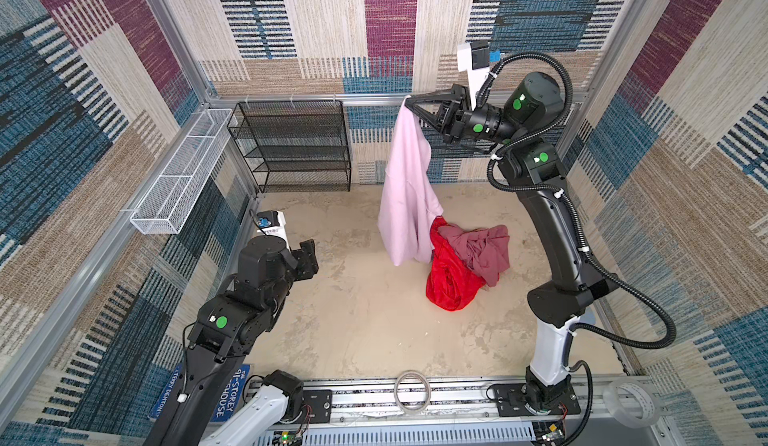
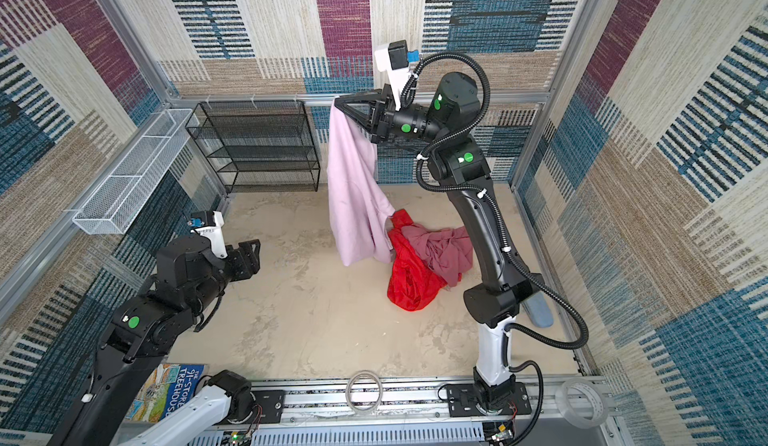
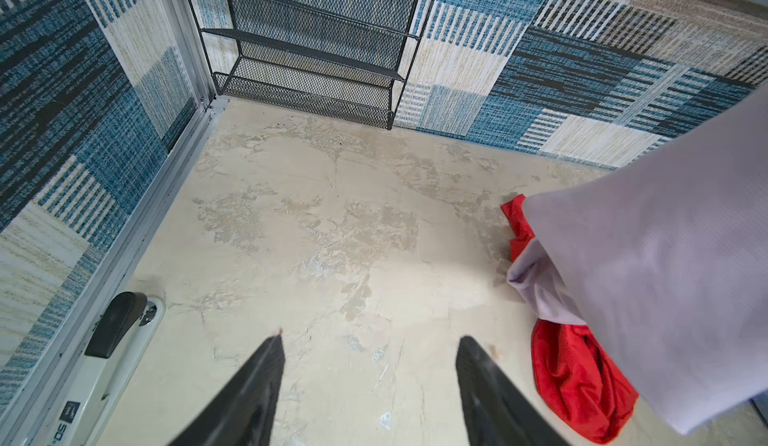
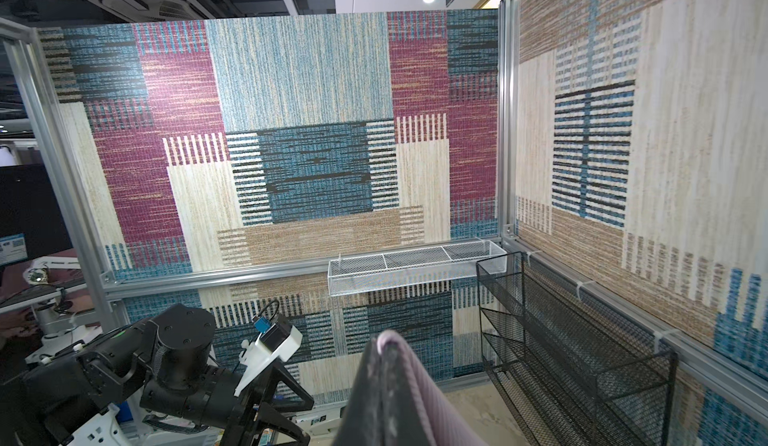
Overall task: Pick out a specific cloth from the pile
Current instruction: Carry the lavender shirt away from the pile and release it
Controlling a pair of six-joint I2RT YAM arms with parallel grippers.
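Patterned carpet panels are walling in a mottled beige tabletop (image 1: 353, 319). High above it, the right gripper (image 1: 409, 100) is pinching a top corner of the cloth (image 1: 405, 198) between fully closed jaws, so the pale lilac sheet is hanging straight down below them. It is probably being held that high to draw its whole length free of the pile (image 1: 465, 265). Far below the jaws, the red cloth (image 1: 446, 286) and the mauve cloth (image 1: 482, 248) are lying bunched together on the surface. The left gripper (image 3: 370, 340) is hovering well above the tabletop with its jaws standing partly apart and nothing between them. The hanging sheet is dangling off to one side of those jaws, perhaps within reach should help be needed.

The cloth's lowest hem is covering part of the red heap, so whether it is touching, snagging or hanging clear is hard to judge. From the left wrist, a lilac fold appears to be lying against red fabric. From the right wrist, only a pinched fold at the fingertip is showing, and the pile is falling outside the frame.
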